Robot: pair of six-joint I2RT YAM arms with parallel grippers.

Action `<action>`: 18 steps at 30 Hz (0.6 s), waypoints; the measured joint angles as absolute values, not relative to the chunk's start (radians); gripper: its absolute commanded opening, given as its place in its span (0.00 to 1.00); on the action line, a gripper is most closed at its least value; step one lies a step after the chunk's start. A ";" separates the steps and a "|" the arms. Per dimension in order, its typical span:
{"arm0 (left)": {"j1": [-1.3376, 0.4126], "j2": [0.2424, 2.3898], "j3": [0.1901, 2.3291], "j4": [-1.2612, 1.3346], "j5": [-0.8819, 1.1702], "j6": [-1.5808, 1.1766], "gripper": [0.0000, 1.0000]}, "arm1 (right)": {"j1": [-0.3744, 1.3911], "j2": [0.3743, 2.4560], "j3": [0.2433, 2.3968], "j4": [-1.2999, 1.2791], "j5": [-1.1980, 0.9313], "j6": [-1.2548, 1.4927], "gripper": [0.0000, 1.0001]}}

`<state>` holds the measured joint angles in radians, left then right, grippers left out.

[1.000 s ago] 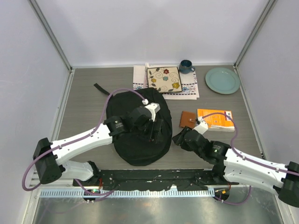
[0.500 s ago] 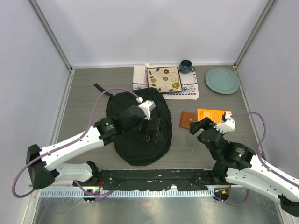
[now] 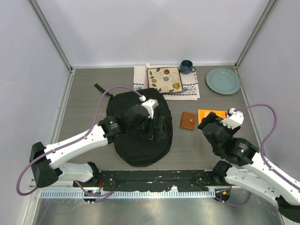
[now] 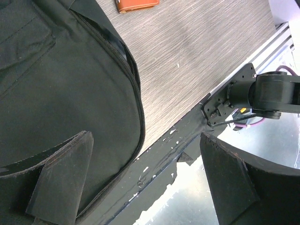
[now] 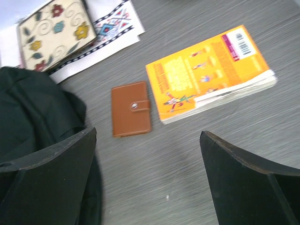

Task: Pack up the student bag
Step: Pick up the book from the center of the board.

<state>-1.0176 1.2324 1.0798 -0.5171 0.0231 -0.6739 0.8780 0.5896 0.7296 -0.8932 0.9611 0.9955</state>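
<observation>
Left fingers [image 4: 61,178] and right fingers [image 5: 248,187] both gape wide, empty. Beneath the left pair lies the large black soft fabric backpack [image 4: 70,84]: limp and floppy, I judge, best pinched along its zip edge [image 4: 136,89].

The student bag [image 3: 138,151], a black soft-fabric backpack with a rounded outline, lies flat just left of centre in the overhead frame. A black strap [image 3: 100,89] trails from its upper-left edge. In the left wrist view, a zip [image 4: 133,77] follows its curved rim.
</observation>
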 measured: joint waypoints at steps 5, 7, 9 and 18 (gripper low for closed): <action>-1.018 1.233 1.096 -0.505 0.015 -0.675 1.00 | 0.745 0.685 0.755 -0.891 0.931 0.910 0.98; -1.018 1.240 1.118 -0.493 0.003 -0.676 1.00 | 0.657 0.723 0.757 -0.867 0.883 0.860 0.98; -1.018 1.266 1.163 -0.483 -0.006 -0.673 0.99 | 0.542 0.760 0.757 -0.828 0.800 0.805 0.98; -1.014 1.476 1.396 -0.432 -0.019 -0.650 1.00 | -0.105 0.968 0.759 -0.632 0.279 0.628 0.98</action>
